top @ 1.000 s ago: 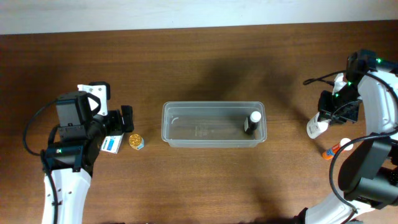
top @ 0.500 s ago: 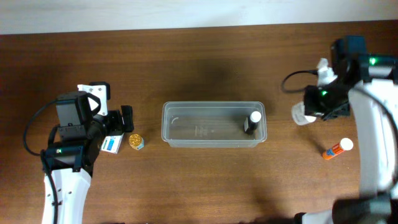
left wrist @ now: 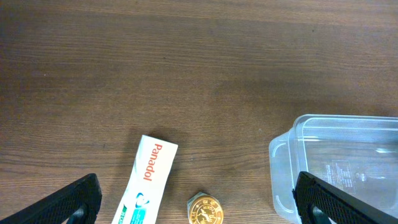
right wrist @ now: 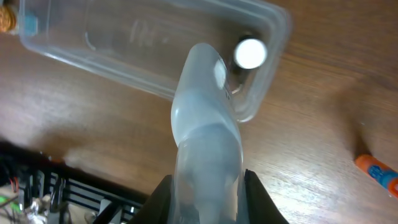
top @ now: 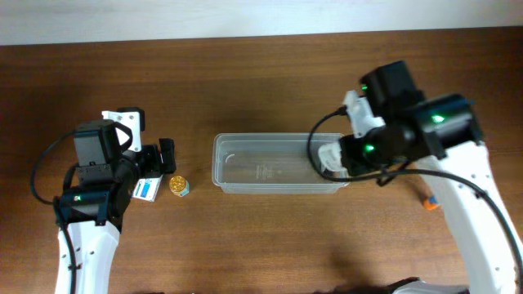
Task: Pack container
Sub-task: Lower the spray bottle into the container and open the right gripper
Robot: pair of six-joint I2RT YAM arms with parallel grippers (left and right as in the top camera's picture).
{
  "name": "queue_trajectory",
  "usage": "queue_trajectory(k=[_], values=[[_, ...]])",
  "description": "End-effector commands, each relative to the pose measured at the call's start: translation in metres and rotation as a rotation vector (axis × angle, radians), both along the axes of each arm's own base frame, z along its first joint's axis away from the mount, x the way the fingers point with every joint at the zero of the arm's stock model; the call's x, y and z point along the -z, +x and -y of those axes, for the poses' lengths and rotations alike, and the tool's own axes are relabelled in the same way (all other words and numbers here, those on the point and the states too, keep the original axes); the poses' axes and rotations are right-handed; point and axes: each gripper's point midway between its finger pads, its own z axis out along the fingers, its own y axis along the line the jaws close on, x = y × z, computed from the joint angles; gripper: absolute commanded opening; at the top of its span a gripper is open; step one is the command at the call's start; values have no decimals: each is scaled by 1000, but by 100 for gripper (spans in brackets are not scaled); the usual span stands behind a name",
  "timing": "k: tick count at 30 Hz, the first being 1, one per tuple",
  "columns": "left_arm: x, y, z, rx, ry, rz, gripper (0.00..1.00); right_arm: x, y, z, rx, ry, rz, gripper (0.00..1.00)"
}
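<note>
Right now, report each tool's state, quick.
Left tool: open, holding nothing.
Right tool: closed on a whitish bottle.

Through my left wrist camera I can read one word: "Panadol", in red letters running along the white box (left wrist: 147,180) that lies on the tabletop (left wrist: 186,74), left of the container (left wrist: 281,163). Lower on the box is blue-green print too small to read. The container's clear floor bears moulded marks, and the gold lid (left wrist: 204,208) just right of the box has an embossed pattern. Neither is legible. The white bottle (right wrist: 205,118) gripped in my right claw (right wrist: 205,186) shows no lettering I can make out.
</note>
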Motion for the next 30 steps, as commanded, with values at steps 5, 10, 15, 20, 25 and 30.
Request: queue_trajectory(k=[5, 10, 15, 20, 25, 30], values=[[-9, 4, -1, -2, -6, 21, 99, 30, 17, -16, -24, -23, -82, 11], [-9, 4, -1, -2, -6, 21, 99, 64, 29, -20, -23, -52, -139, 11], [-9, 4, -1, -2, -6, 21, 99, 101, 30, -17, -20, -91, -204, 8], [-9, 4, -1, -2, -6, 21, 99, 127, 25, -15, -19, -104, -242, 8], [-9, 4, -1, -2, -5, 21, 99, 136, 17, -12, -20, -114, -271, 11], [-9, 4, -1, -2, -5, 22, 99, 137, 17, -12, -21, -114, -270, 27]])
